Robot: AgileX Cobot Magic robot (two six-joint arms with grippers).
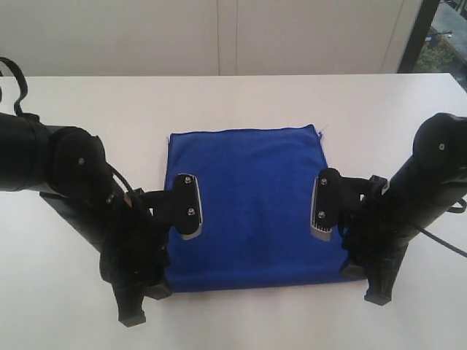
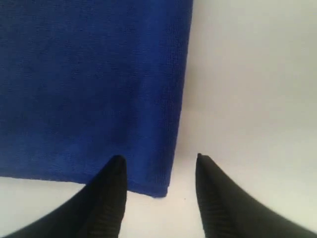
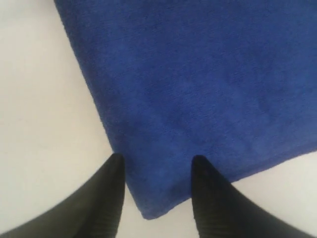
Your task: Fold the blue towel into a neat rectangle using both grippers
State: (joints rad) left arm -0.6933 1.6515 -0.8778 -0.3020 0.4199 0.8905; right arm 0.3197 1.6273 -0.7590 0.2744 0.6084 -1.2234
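The blue towel (image 1: 252, 204) lies flat on the white table (image 1: 241, 98) as a near-square shape, with a small pale thread tag (image 1: 322, 130) at its far right corner. My left gripper (image 1: 146, 302) hangs open at the towel's near left corner. In the left wrist view the towel (image 2: 94, 84) has that corner between the spread fingers of the left gripper (image 2: 158, 157). My right gripper (image 1: 363, 284) is open at the near right corner. In the right wrist view the towel (image 3: 198, 79) has its corner between the fingers of the right gripper (image 3: 157, 157). Neither holds cloth.
Both black arms reach in from the left and right sides, the left arm (image 1: 66, 175) and the right arm (image 1: 430, 175), each with a wrist camera (image 1: 186, 208) over the towel's side edges. Bare white table surrounds the towel. A pale wall (image 1: 219, 36) runs behind.
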